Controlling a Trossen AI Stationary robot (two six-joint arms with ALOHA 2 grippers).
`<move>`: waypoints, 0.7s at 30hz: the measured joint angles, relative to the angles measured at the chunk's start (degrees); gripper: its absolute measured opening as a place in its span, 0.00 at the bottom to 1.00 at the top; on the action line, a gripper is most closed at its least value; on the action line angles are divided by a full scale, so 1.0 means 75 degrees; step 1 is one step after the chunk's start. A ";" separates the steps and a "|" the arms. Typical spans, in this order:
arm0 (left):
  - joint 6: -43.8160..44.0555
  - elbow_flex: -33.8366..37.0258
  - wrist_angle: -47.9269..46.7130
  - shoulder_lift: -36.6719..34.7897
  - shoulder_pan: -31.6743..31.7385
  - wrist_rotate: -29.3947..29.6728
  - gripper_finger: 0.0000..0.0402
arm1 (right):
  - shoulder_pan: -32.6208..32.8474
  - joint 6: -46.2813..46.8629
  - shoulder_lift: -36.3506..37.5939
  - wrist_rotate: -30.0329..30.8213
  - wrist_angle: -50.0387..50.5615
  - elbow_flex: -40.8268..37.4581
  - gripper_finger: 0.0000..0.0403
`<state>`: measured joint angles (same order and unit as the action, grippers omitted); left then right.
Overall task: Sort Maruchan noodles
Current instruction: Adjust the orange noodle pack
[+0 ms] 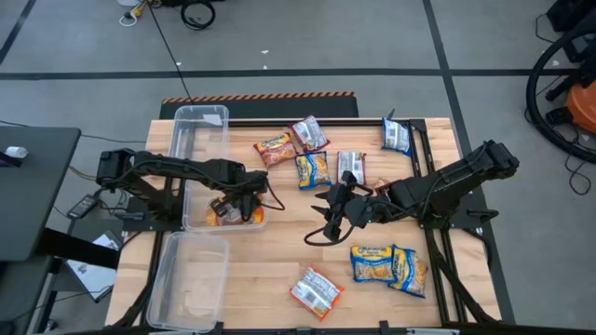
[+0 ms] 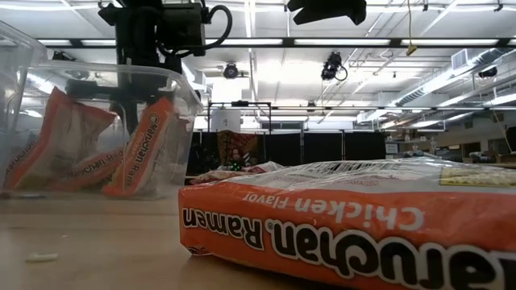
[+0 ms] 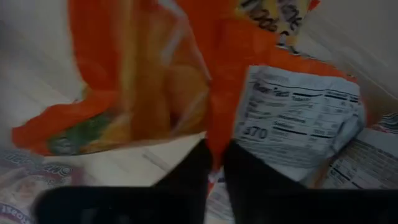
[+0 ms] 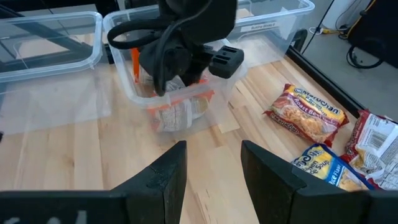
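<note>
My left gripper reaches down into the near end of the far clear bin and is shut on an orange Maruchan packet. More orange packets lie in that bin. My right gripper hovers open above bare wood at the table's middle, touching nothing. In the right wrist view its open fingers point at the bin. Other packets lie flat on the table: red, maroon-silver, blue-and-yellow, and a blue-and-yellow pair near the right edge. My left gripper pinches the orange packet by a narrow strip of its wrapper edge between its two fingers. It comes from above, pointing down into the bin. The packet hangs tilted below the fingers, its lower end down by the bin's floor.
A second clear bin stands at the table's near-left corner. An orange-red packet lies near the near edge and fills the low view's foreground. A silver packet and a blue one lie on the far side. Bare wood lies between the arms.
</note>
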<state>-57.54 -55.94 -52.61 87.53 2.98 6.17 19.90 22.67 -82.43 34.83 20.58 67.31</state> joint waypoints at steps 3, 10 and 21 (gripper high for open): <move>0.0115 0.0002 -0.0347 0.0082 -0.0228 0.0286 0.03 | 0.0000 -0.0043 0.0000 0.0000 0.0005 0.0000 0.39; 0.1007 -0.0574 -0.1712 -0.0207 -0.0905 0.0620 0.02 | 0.0000 -0.0043 0.0000 0.0000 0.0020 0.0000 0.39; 0.2817 -0.0853 -0.4102 -0.0638 -0.1526 -0.0242 0.02 | -0.0003 -0.0019 0.0000 0.0000 0.0012 0.0000 0.39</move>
<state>-36.41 -62.33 -83.38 82.74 -8.47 4.35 19.88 22.52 -82.43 34.83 20.67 67.31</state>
